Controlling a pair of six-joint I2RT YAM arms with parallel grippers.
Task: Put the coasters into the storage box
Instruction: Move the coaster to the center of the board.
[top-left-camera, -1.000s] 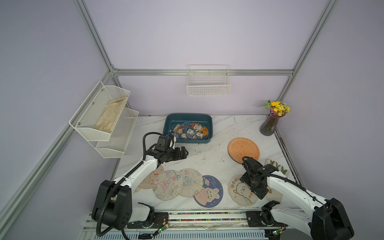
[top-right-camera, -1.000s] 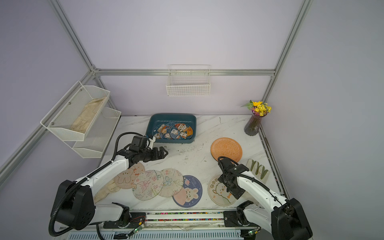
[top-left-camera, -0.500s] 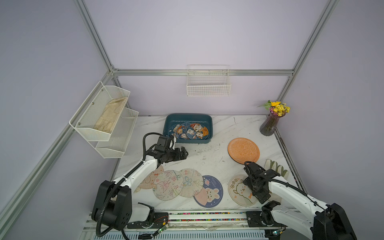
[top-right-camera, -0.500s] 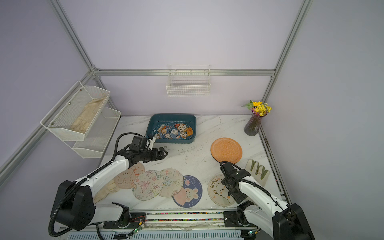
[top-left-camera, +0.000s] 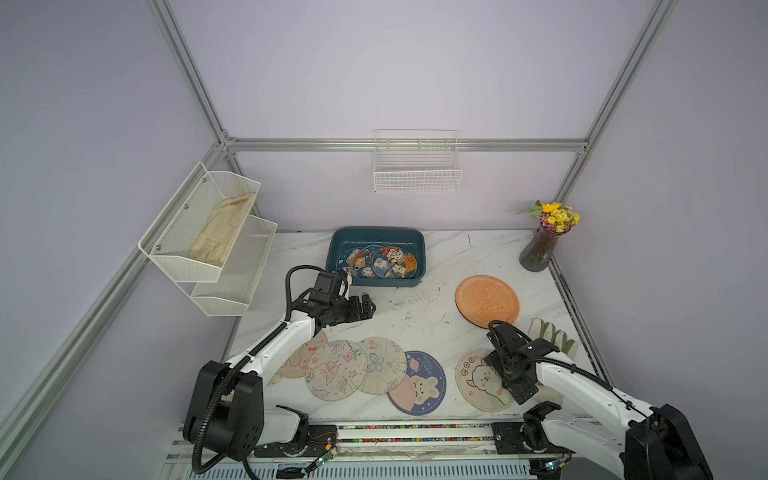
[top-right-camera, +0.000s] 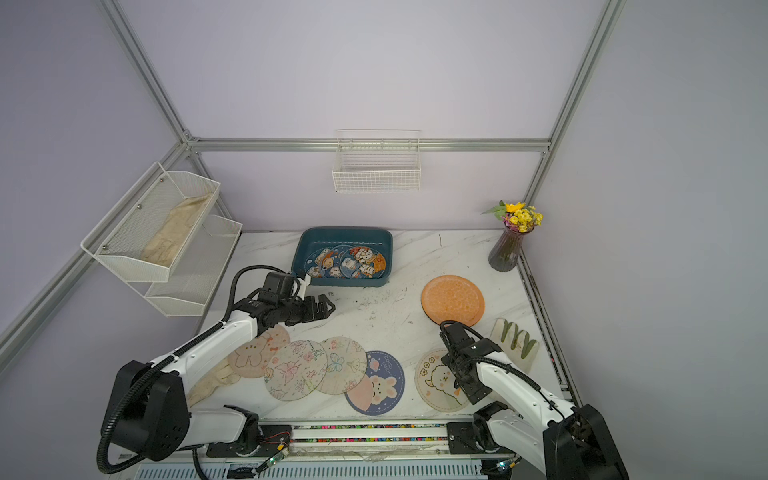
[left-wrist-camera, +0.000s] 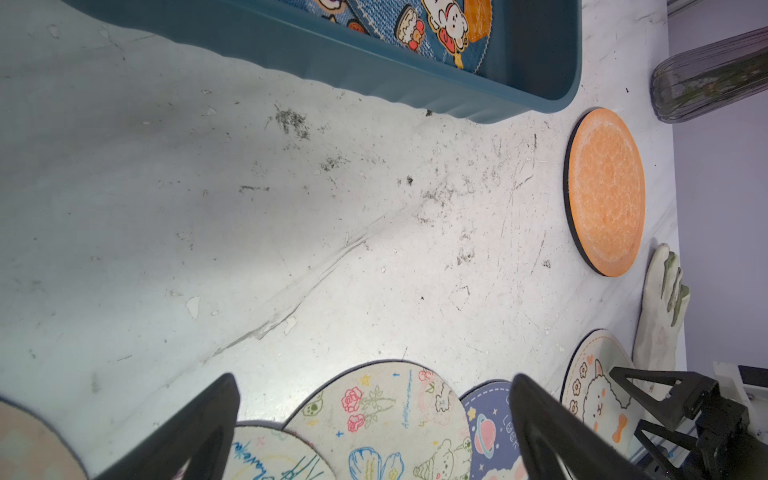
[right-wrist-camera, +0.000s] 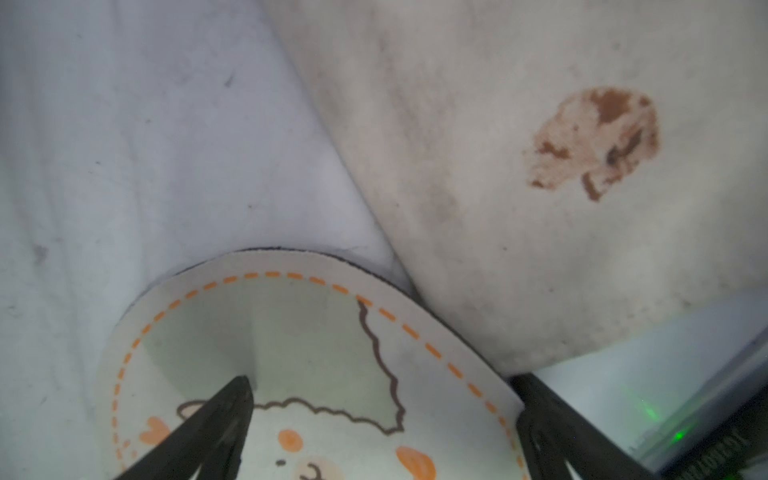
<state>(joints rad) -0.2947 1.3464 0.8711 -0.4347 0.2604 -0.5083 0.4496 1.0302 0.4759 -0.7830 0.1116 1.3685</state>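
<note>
Right pincer (right-wrist-camera: 380, 382) splayed over rim of alpaca coaster (right-wrist-camera: 299, 324), left pincer (left-wrist-camera: 372, 378) splayed, empty, near storage box (left-wrist-camera: 374, 70)

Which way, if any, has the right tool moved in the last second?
Yes. The right tool slid slightly toward the table's near edge, away from the orange coaster.

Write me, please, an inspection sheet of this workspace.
Surface: marble table, scuffed with dark marks.
Job's things: storage box holds several coasters; six more lie outside, including the orange coaster and alpaca coaster.
Clutter: glove beside the alpaca coaster; second glove by the left arm; flower vase.
Hands: left hand open, empty, near the box; right hand open, one finger over the alpaca coaster.
Cables: black hose looped above the left arm.
Surroundings: wire basket on back wall; side rack holding pale cloth.
</note>
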